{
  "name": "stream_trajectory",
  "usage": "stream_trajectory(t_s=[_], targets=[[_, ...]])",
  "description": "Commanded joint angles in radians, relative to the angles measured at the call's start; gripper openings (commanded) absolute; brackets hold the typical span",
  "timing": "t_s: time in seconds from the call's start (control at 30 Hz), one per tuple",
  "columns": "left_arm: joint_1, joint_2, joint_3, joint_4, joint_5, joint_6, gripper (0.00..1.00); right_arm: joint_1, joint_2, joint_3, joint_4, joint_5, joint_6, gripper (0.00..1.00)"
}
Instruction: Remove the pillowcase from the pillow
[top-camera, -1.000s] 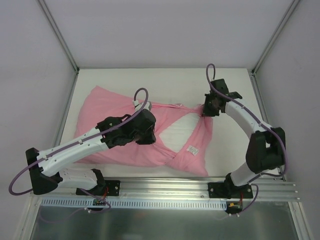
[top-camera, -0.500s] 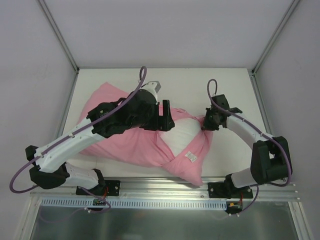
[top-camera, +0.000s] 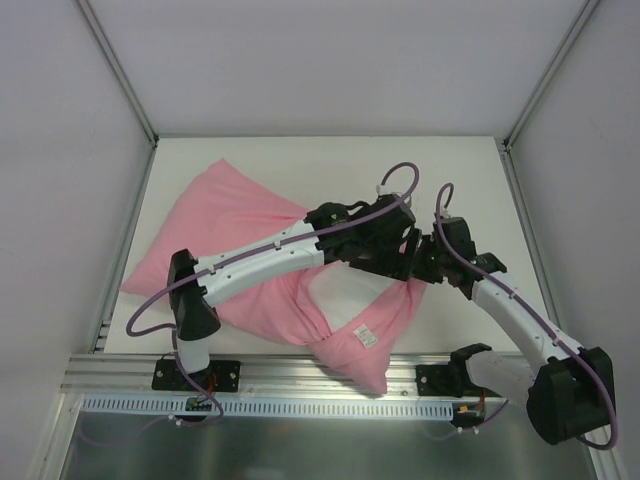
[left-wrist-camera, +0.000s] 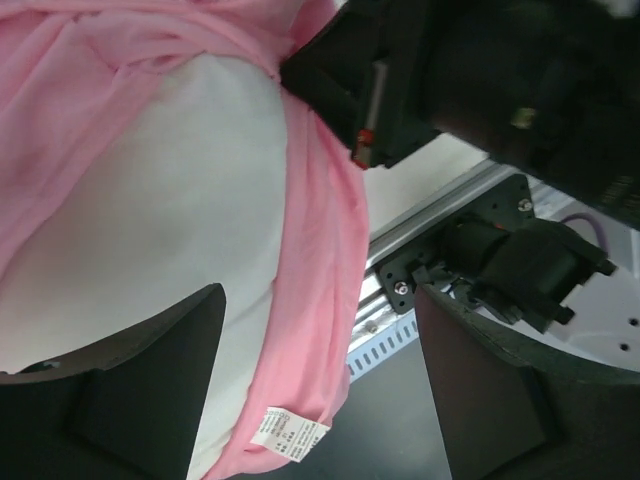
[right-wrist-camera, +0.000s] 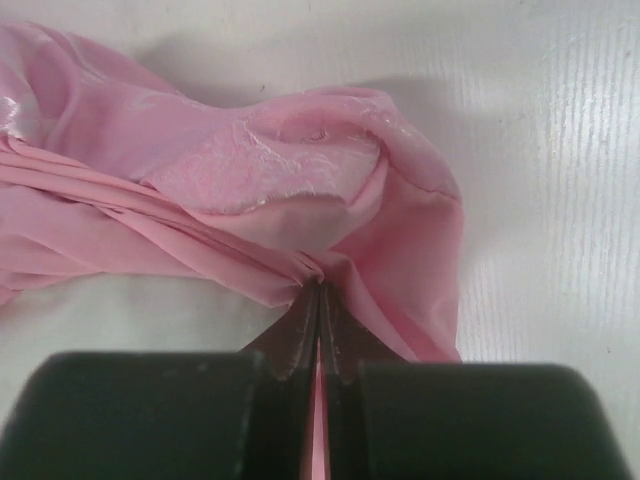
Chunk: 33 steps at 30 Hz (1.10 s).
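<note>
Swung toward 3 o'clock, left gripper (left-wrist-camera: 318, 310) is held apart above pillow (left-wrist-camera: 170, 200); pillowcase (top-camera: 220, 215) is clamped by right gripper (right-wrist-camera: 318, 290).

A: We've got bare table (top-camera: 400, 165) all along the far side, and more to the right of our right arm (top-camera: 520, 315).
B: The middle's jammed, though! Our left arm (top-camera: 262, 262) lies across the pillow (top-camera: 335, 290), with the left gripper (left-wrist-camera: 318, 300) crowding the right gripper (right-wrist-camera: 318, 290) at the pillowcase (top-camera: 215, 215) edge.
</note>
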<state>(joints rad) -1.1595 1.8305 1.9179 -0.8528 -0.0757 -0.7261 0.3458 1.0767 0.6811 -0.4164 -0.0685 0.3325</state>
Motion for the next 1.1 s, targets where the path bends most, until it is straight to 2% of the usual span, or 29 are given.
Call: stream_trajectory(t_s=[0.0,0.07,0.13,0.3,0.63,0.77,0.8,0.83,0.87,0.9,1.07], targets=[[-0.008,0.001,-0.034,-0.018,-0.086,-0.07,0.78,-0.028,-0.069,-0.003,-0.021,-0.04,0.014,0.01],[-0.008,0.004,-0.048,-0.017,-0.093,-0.093,0.88,-0.056,-0.112,-0.012,-0.022,-0.069,0.014,0.01],[-0.009,0.004,-0.056,-0.02,-0.122,-0.105,0.94,-0.071,-0.141,-0.025,-0.024,-0.085,0.016,0.01],[-0.009,0.032,-0.085,-0.022,-0.216,-0.125,0.94,-0.077,-0.214,-0.046,-0.041,-0.093,0.028,0.01],[0.023,0.2,-0.088,-0.086,-0.268,-0.211,0.89,-0.079,-0.339,-0.064,-0.111,-0.045,0.011,0.01],[0.052,0.233,-0.094,-0.083,-0.21,-0.22,0.74,-0.079,-0.362,-0.072,-0.12,-0.05,0.02,0.01],[0.053,0.24,-0.089,-0.083,-0.202,-0.216,0.58,-0.079,-0.365,-0.077,-0.119,-0.051,0.02,0.01],[0.057,0.257,-0.076,-0.083,-0.193,-0.21,0.47,-0.077,-0.368,-0.078,-0.119,-0.051,0.022,0.01],[0.066,0.265,-0.068,-0.084,-0.17,-0.194,0.28,-0.077,-0.37,-0.078,-0.12,-0.05,0.02,0.01],[0.075,0.276,-0.06,-0.084,-0.155,-0.188,0.0,-0.077,-0.368,-0.075,-0.122,-0.05,0.017,0.01],[0.109,0.205,-0.094,-0.077,-0.136,-0.17,0.0,-0.077,-0.37,-0.064,-0.144,-0.042,0.0,0.01]])
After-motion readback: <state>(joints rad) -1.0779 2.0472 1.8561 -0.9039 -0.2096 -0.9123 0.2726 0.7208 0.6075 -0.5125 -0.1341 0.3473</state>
